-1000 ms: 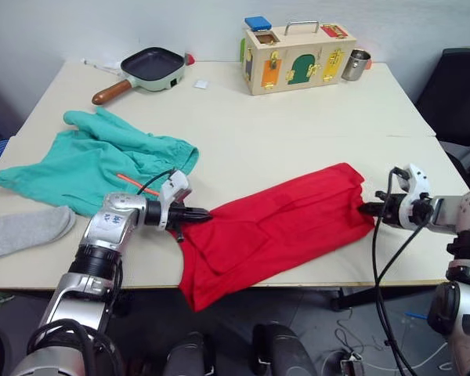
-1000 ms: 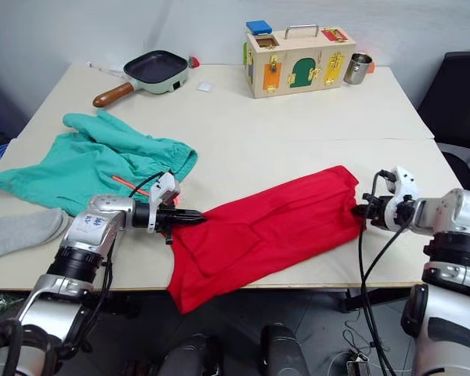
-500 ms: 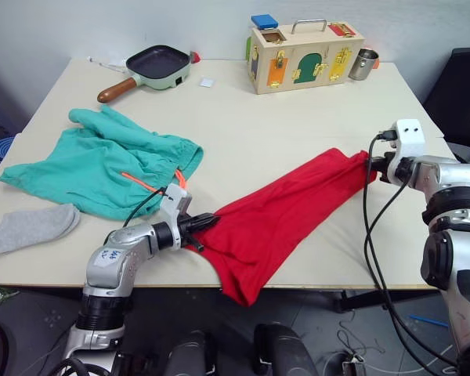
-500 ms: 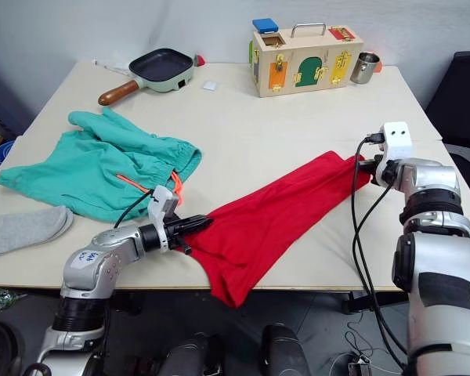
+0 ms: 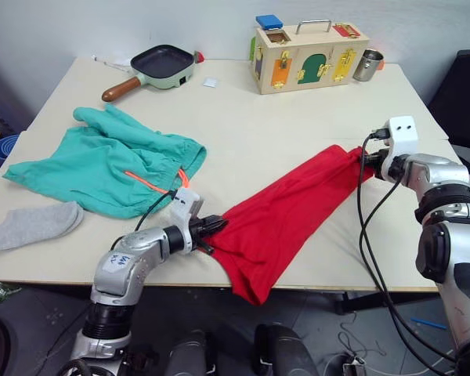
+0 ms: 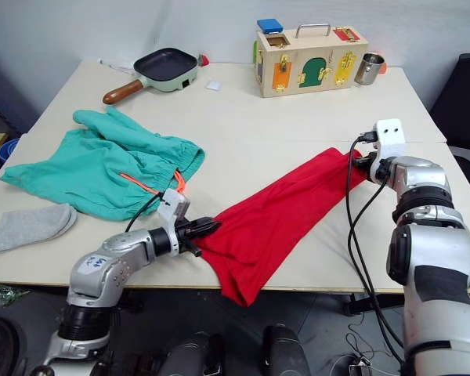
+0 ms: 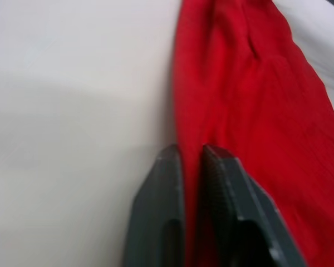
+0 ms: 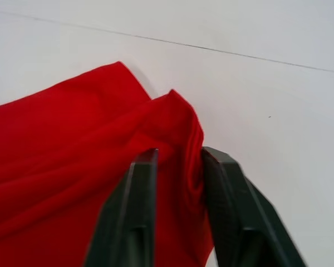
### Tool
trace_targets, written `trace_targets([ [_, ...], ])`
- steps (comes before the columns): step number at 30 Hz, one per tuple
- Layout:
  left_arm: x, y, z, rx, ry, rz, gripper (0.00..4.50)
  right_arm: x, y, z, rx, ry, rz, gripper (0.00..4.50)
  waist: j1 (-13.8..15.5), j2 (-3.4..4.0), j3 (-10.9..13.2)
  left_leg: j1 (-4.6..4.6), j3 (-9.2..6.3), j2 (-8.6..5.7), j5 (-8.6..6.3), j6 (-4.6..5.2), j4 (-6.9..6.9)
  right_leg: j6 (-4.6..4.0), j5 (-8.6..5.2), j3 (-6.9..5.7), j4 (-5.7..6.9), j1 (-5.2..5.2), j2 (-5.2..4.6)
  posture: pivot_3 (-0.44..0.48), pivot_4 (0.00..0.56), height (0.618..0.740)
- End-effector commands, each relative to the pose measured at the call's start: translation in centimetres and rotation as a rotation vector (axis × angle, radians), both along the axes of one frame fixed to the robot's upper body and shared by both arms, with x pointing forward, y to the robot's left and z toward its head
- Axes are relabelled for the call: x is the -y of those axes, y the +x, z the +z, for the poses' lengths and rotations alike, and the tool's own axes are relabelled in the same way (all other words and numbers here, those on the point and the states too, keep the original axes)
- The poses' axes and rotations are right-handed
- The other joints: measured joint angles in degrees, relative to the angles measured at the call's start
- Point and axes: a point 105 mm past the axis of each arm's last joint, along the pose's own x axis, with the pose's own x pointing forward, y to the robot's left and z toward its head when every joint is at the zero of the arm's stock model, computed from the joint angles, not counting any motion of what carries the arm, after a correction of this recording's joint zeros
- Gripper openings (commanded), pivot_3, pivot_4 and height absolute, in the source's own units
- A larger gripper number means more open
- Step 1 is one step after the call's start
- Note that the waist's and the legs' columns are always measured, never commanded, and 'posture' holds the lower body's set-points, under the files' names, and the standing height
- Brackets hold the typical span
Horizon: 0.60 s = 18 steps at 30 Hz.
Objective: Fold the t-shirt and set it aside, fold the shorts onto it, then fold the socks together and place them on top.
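Shorts [image 5: 110,164] left of t-shirt [image 5: 286,211]

Two robot arms in rounded silver-grey metal shells, joined by black ring joints. The left arm [image 5: 129,262] carries a small white sticker with dark handwriting, too small to read. The right arm [image 6: 419,188] ends in a white box-shaped wrist block with two small dark dots. Thin black cables loop from both wrists. Each gripper has two dark grey, ridged fingers [image 8: 139,217].
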Motion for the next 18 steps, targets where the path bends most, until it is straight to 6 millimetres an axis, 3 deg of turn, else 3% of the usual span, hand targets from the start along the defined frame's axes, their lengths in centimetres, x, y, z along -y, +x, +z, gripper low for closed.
trace_targets([
  [1, -0.7, -0.4, 1.8, 0.026, 0.038, -0.108, 1.95, 1.4, -1.3, 2.9, -0.007, 0.007, 0.071, 2.83, 0.1, 0.16, 0.1, 0.00, 0.00, -0.01, 0.00, 0.00, -0.01, 0.00, 0.00, 0.00, -0.03, 0.01, 0.00, 0.000, 0.150, 0.740],
  [6, -2.9, 2.1, 4.2, 0.014, 0.074, -0.092, 3.54, 1.8, -4.2, 3.7, -0.122, 0.090, 0.212, 4.50, 0.1, 0.18, 0.1, -0.03, -0.01, -0.02, -0.01, 0.00, -0.01, 0.01, 0.00, 0.00, -0.10, 0.01, -0.01, 0.000, 0.150, 0.740],
  [9, -2.3, 3.4, 5.5, 0.020, 0.055, -0.139, 4.48, 0.4, -6.6, 3.2, -0.226, 0.146, 0.326, 4.50, 0.2, 0.18, 0.1, -0.02, -0.05, 0.00, -0.02, -0.03, -0.03, 0.00, 0.00, -0.05, -0.08, 0.00, 0.01, 0.000, 0.150, 0.740],
  [13, -0.5, 5.9, 5.8, 0.043, 0.073, -0.175, 4.48, -2.7, -10.5, 1.6, -0.315, 0.193, 0.412, 4.50, 0.6, 0.19, 0.1, -0.08, -0.12, -0.02, -0.02, -0.03, -0.03, 0.01, 0.01, -0.15, 0.07, 0.03, 0.00, 0.000, 0.150, 0.740],
  [18, 3.5, 8.8, 5.3, 0.036, 0.045, -0.223, 4.48, -6.3, -15.2, -1.2, -0.407, 0.242, 0.449, 4.50, 1.6, 0.18, 0.1, -0.14, -0.12, -0.05, -0.03, 0.00, 0.11, 0.02, 0.01, -0.15, -0.10, -0.04, -0.02, 0.000, 0.150, 0.740],
])
